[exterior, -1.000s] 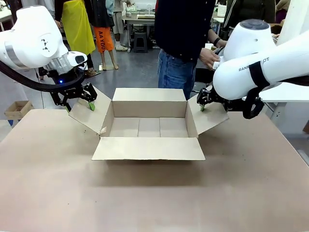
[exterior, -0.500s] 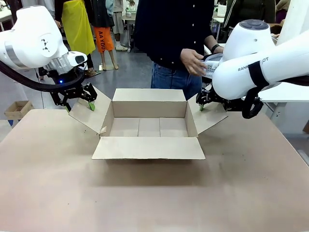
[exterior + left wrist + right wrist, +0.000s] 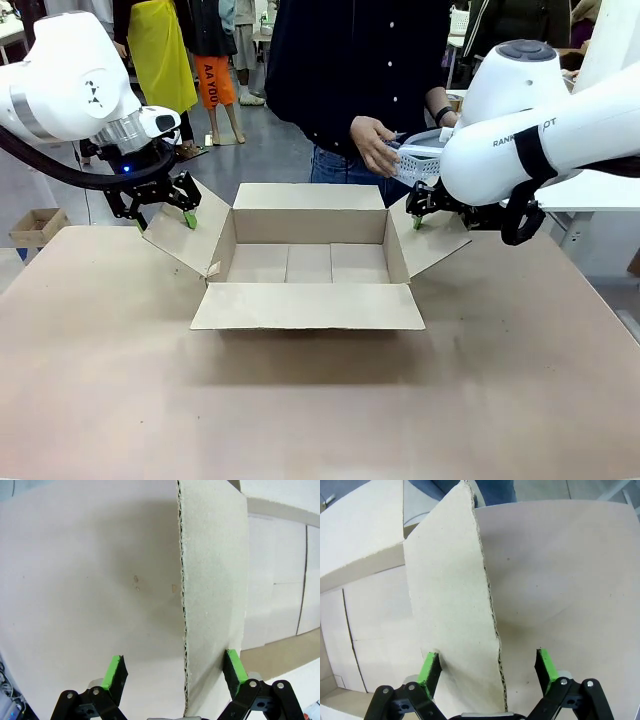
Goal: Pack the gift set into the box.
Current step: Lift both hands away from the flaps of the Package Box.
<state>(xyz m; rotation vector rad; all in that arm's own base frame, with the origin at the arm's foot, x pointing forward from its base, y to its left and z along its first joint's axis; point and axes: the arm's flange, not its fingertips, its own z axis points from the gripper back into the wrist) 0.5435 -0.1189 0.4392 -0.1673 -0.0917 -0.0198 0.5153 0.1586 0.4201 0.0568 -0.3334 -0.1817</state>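
Now my left gripper (image 3: 165,219) and right gripper (image 3: 428,212), fingers spread, straddle side flaps (image 3: 186,240) of the box (image 3: 310,225) near the table's (image 3: 300,400) far edge, so the basket (image 3: 420,160) clears.

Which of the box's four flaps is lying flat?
The near flap, folded out flat toward the camera. The left flap slants up inside the open left gripper, the right flap inside the open right gripper; the far flap leans back away from the box.

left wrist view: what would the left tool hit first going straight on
Probably the box's side flap, standing edge-on between the left tool's open fingers; the table lies beyond.
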